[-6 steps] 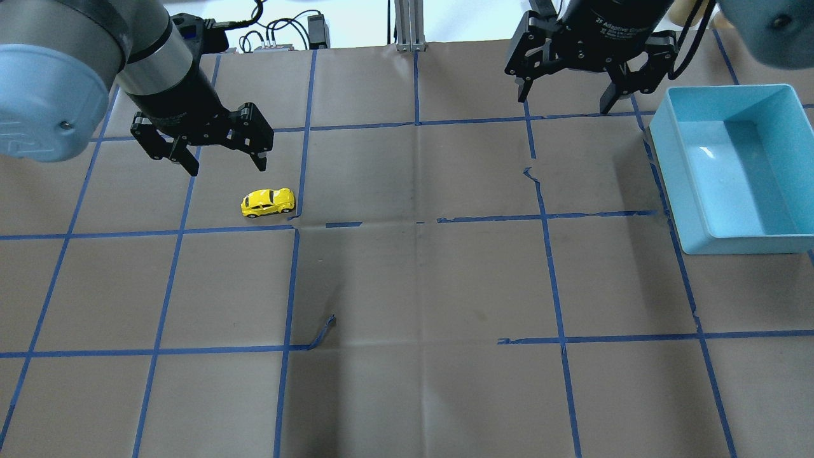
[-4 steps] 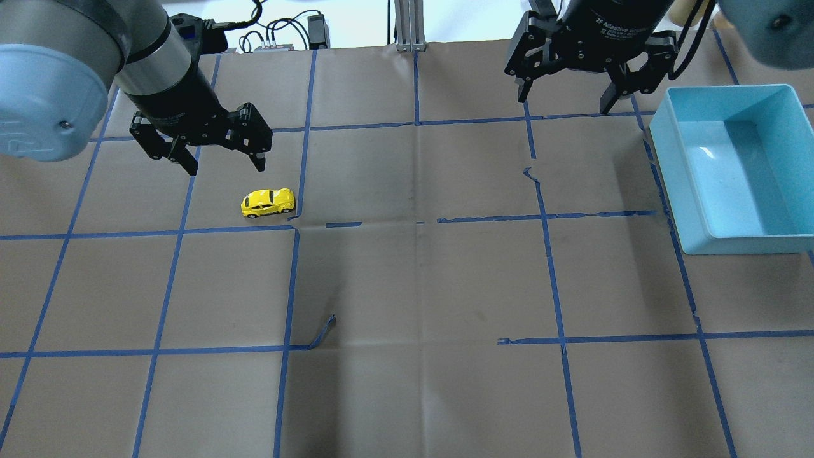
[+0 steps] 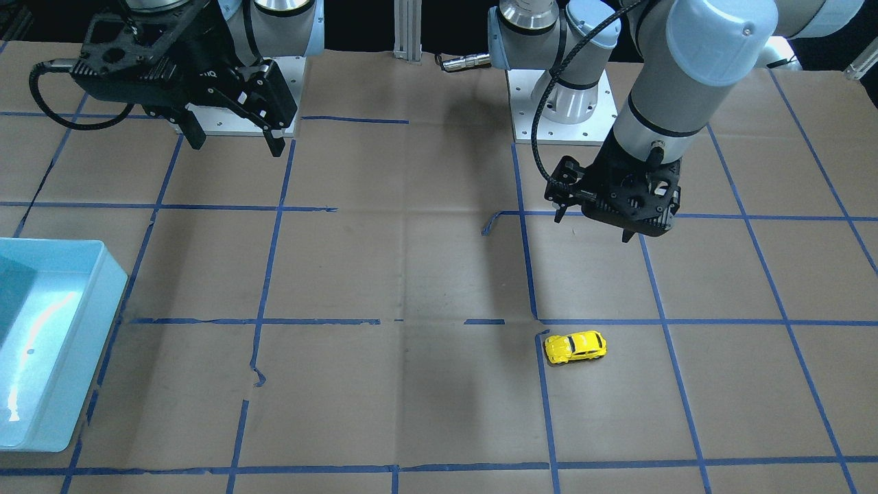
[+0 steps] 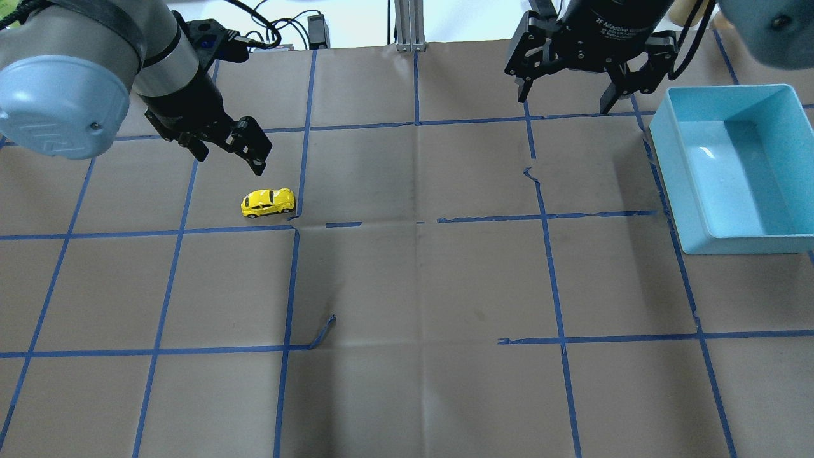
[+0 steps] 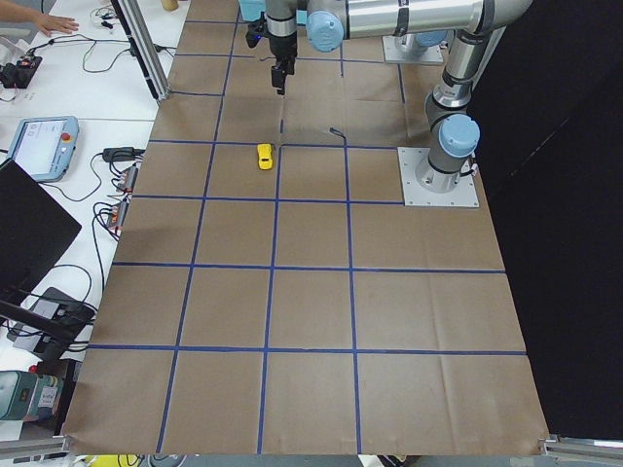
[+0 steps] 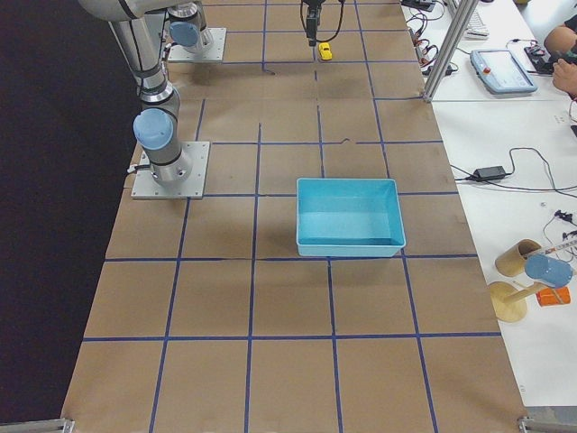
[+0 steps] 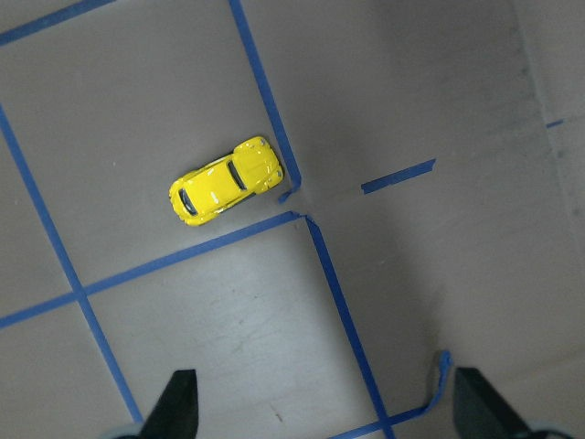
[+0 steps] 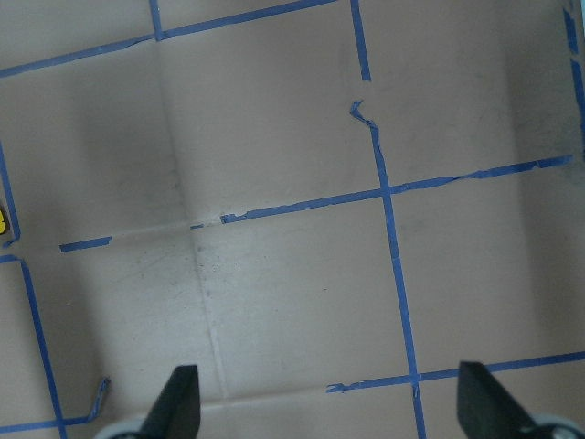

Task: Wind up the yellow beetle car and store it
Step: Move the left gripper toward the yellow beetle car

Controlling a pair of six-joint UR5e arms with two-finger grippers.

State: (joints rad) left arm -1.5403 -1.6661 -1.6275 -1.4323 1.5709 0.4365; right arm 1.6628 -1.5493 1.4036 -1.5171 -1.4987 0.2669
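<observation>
A glossy yellow beetle car (image 4: 268,202), rounded in body with dark windows, sits on its wheels on the bench (image 4: 413,286). It is tucked into the corner of one square, just inside a crossing of blue tape lines (image 4: 287,299) on the robot's left side. Creased brown paper covers the bench, and the tape grid is torn and lifting in places.

The left gripper (image 4: 230,159), matte black on a grey and pale-blue arm, hangs in the air near the car without touching it. Its wrist view shows the fingers (image 7: 178,402) wide apart, with the toy between and beyond them. Since a moment earlier this gripper has turned at the wrist, so the overhead view now sees it closer to edge-on. The car has not moved.

The right gripper (image 4: 563,103) is raised at the far side with its fingers spread and empty, unchanged from before. White lettering on its body shows only a few letters, with the rest cut off. A smooth light-blue plastic bin (image 4: 664,172), rectangular and shiny inside, stands at the robot's right, well apart from the car.
</observation>
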